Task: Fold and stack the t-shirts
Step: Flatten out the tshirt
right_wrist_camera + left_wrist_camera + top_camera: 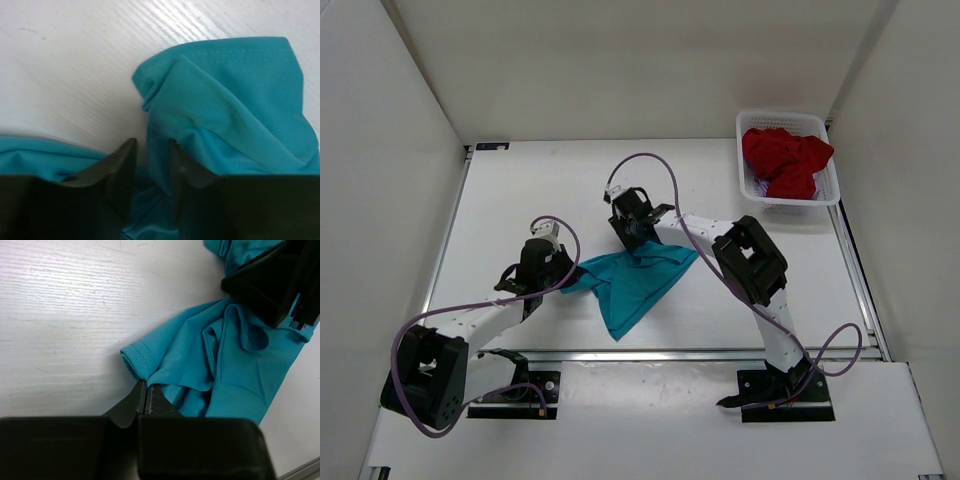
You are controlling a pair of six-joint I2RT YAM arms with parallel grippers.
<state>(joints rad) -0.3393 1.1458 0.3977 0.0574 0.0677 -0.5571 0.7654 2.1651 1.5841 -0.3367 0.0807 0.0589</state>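
Observation:
A teal t-shirt [635, 280] lies crumpled in the middle of the table. My left gripper [570, 273] is at its left edge, jaws shut on the teal t-shirt [225, 355] just below the sleeve hem [137, 357]; the left gripper [145, 386] pinches a fold there. My right gripper [638, 240] is over the shirt's far edge. In the right wrist view the right gripper [152, 150] stands open, with a loose fold of the teal t-shirt [235, 100] lying between its fingers. A dark red t-shirt [785, 160] lies bunched in the basket.
A white mesh basket [828, 196] stands at the table's back right corner. The right gripper's black body [270, 285] shows in the upper right of the left wrist view, close above the shirt. White walls close in the table on three sides.

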